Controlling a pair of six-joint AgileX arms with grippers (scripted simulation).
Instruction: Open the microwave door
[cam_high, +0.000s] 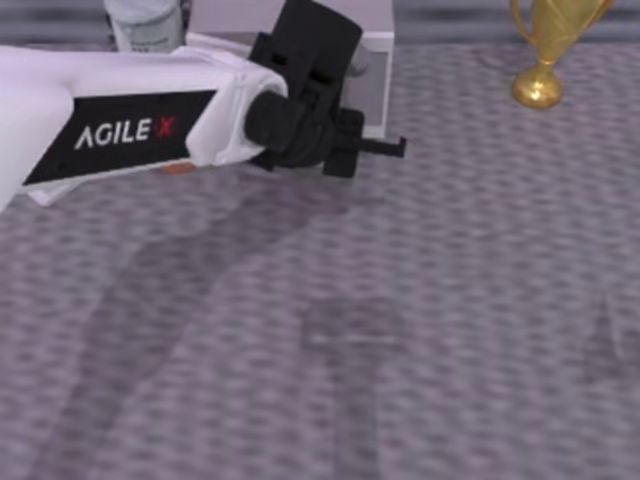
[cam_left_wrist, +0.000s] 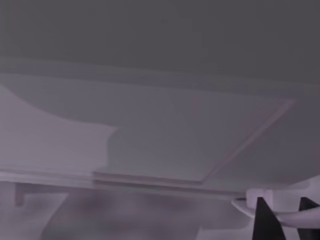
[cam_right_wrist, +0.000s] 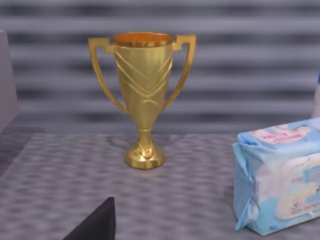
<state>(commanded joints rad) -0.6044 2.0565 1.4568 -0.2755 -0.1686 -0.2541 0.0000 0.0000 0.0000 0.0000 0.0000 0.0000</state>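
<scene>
White-sleeved left arm reached across the top view's upper left, left gripper (cam_high: 375, 150) at the front of the microwave (cam_high: 300, 20) at the far edge. Fingers pointed right, likely to hook the door's edge. The microwave door (cam_left_wrist: 165, 135) filled the left wrist view, apparently swung partly out. Fingers' spread and hold: cannot tell. Right arm sat parked, facing a gold trophy (cam_right_wrist: 144, 95) and wipes pack (cam_right_wrist: 280, 175).
</scene>
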